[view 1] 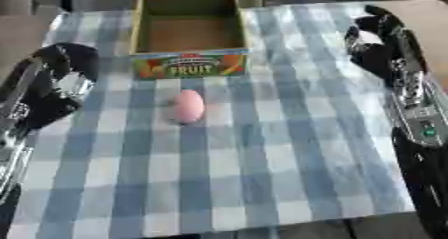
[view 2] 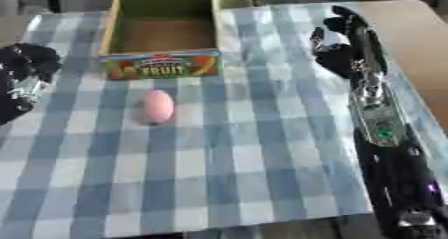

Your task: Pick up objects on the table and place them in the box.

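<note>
A pink egg-shaped object (view 1: 186,106) lies on the blue-and-white checked cloth (view 1: 262,158), a little in front of the box. The cardboard box (view 1: 190,65) with a "FRUIT" label on its front stands at the back middle, open at the top, and nothing shows inside it. My left hand (view 1: 63,65) hovers at the left edge, well left of the pink object, fingers relaxed and holding nothing. My right hand (view 2: 339,40) is at the back right, to the right of the box, fingers relaxed and holding nothing.
The checked cloth ends near the bottom of the views, where the table's front edge (view 1: 262,227) runs. Bare brown tabletop (view 2: 411,23) shows beyond the cloth at the right. My right forearm (view 2: 381,123) lies along the cloth's right side.
</note>
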You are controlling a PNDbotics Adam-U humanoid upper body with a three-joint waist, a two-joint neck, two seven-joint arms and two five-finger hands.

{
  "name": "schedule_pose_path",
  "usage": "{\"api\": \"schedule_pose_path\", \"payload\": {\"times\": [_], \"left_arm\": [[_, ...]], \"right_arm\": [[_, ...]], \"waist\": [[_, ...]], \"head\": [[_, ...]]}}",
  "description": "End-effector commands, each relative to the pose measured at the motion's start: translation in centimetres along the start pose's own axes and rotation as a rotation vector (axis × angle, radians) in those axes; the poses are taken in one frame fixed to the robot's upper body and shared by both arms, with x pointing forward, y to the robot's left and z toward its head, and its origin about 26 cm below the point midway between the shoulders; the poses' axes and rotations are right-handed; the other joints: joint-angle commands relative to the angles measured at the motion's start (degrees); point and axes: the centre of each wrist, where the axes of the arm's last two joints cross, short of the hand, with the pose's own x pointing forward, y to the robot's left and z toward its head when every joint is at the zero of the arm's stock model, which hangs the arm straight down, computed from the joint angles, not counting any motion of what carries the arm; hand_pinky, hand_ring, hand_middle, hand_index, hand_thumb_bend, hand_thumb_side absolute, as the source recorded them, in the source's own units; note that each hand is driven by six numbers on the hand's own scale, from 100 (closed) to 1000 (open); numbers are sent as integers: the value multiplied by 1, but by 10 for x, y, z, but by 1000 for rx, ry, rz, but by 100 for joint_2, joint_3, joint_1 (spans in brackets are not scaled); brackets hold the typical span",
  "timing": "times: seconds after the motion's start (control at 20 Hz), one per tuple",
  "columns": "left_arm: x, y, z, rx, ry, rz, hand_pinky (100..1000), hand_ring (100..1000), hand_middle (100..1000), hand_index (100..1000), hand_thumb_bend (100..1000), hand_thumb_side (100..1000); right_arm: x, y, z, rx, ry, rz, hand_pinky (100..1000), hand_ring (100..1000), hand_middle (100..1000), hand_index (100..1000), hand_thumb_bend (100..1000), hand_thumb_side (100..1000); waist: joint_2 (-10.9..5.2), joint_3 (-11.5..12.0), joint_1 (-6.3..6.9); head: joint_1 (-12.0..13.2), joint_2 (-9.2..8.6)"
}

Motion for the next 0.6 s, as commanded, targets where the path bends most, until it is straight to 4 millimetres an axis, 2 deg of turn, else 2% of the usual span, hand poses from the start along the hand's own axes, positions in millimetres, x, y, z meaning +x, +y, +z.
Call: {"api": "schedule_pose_path", "payload": {"times": [0.05, 0.6], "left_arm": [[9, 2, -12, -43, -30, -80, 754, 699, 652, 739, 200, 376], [16, -14, -46, -219, -85, -325, 740, 701, 680, 758, 315, 337]], "right_arm": [[9, -5, -5, -2, -30, 8, 523, 860, 725, 890, 100, 100], [7, -4, -5, 7, -26, 6, 524, 860, 724, 890, 100, 100]], "waist": [[-108, -10, 2], [-121, -73, -3]], "head": [[25, -11], [45, 10]]}}
